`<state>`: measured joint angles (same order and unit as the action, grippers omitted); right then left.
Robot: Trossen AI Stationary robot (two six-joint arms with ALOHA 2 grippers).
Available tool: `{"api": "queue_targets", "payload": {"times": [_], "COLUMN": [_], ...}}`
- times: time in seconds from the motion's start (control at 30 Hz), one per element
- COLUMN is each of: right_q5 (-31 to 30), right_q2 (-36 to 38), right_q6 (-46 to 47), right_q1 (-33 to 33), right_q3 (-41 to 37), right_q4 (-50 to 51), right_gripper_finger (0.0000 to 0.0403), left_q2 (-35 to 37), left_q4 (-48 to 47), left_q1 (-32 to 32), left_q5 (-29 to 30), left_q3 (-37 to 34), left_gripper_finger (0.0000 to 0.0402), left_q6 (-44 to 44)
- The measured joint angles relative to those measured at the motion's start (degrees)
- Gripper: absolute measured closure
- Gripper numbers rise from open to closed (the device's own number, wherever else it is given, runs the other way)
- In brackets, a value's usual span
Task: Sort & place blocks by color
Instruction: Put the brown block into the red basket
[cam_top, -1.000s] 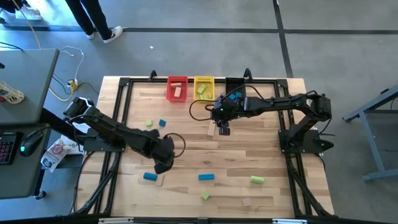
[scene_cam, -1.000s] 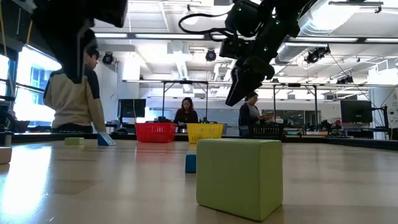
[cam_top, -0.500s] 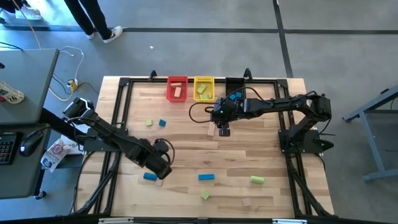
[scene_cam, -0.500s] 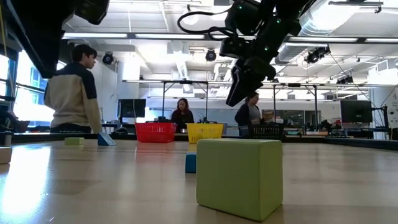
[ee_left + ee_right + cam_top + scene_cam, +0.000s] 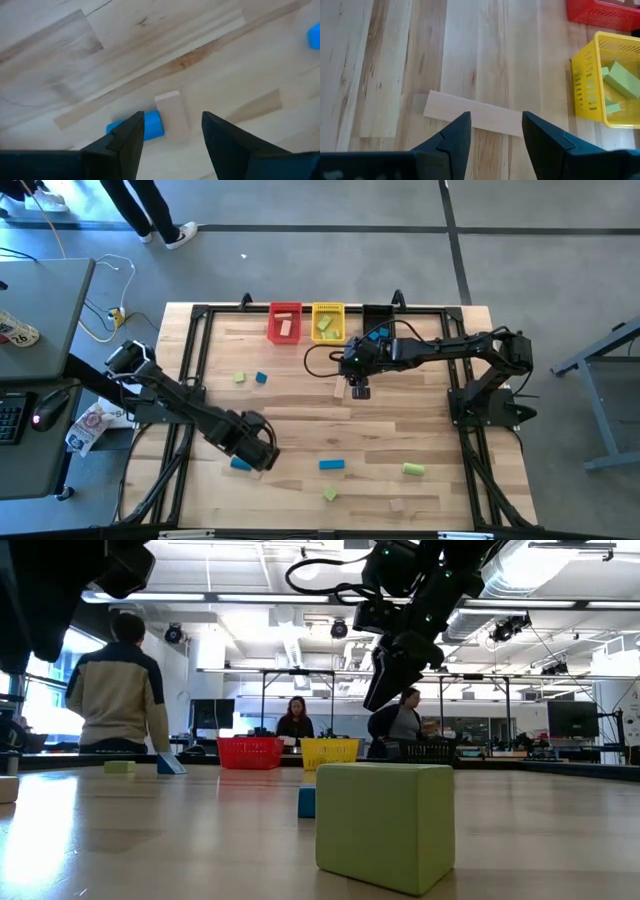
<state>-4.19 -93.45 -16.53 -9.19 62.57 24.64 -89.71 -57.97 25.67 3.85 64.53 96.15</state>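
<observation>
Blue, light green and pale wood blocks lie scattered flat on the table. My left gripper [image 5: 256, 454] [image 5: 172, 131] points down near the front left, open. It hangs above a pale wood block [image 5: 171, 114] and a blue block [image 5: 137, 127] [image 5: 240, 464] that lie side by side. My right gripper [image 5: 358, 388] [image 5: 495, 131] slants down at the table's middle back, open, above a pale wood bar [image 5: 472, 119] [image 5: 340, 390]. The wood bar lies flat on the table. In the low view a green block [image 5: 385, 825] fills the foreground.
Red bin [image 5: 284, 322], yellow bin [image 5: 328, 322] with green blocks and black bin [image 5: 378, 320] stand at the far edge. Loose blocks: green [image 5: 240, 378], blue, blue [image 5: 261, 378], blue [image 5: 331, 465], green [image 5: 413, 469], green [image 5: 330, 494], wood [image 5: 397, 504], wood, wood. People stand in the room behind.
My left gripper has gone a little toward the table's near left corner, coming over the blue and wood blocks, and has turned about its own axis. My right arm has kept still. No block has moved.
</observation>
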Motion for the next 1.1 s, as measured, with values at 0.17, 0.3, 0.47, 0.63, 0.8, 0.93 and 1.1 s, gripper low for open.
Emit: {"api": "queue_targets", "payload": {"times": [0.17,0.3,0.47,0.63,0.8,0.93,1.1], "right_q5": [0.1,0.1,0.1,0.1,0.1,0.1,0.1], "right_q2": [0.0,0.0,0.0,0.0,0.0,0.0,0.0], "right_q6": [0.0,0.0,0.1,1.3,1.5,1.7,2.6], "right_q1": [0.0,0.0,0.0,0.0,0.0,0.0,0.0], "right_q3": [0.0,0.0,0.0,0.0,0.0,0.0,0.0], "right_q4": [0.5,0.9,1.2,1.9,2.0,2.1,2.2], "right_gripper_finger": [0.0240,0.0240,0.0240,0.0240,0.0240,0.0240,0.0240], "left_q2": [-1.0,-3.8,-6.8,-9.1,-10.3,-11.3,-12.9], "left_q4": [2.5,2.8,5.2,5.7,5.2,5.5,6.1], "left_q1": [0.3,0.3,0.2,0.2,0.3,0.3,0.3], "left_q5": [0.7,0.4,-0.3,-1.7,-1.7,-1.8,-2.1], "left_q3": [0.0,-0.1,0.0,0.0,0.0,-0.1,0.0], "left_gripper_finger": [0.0220,0.0220,0.0220,0.0220,0.0220,0.0220,0.0220], "left_q6": [3.4,4.6,4.3,5.3,7.1,7.6,8.3]}}
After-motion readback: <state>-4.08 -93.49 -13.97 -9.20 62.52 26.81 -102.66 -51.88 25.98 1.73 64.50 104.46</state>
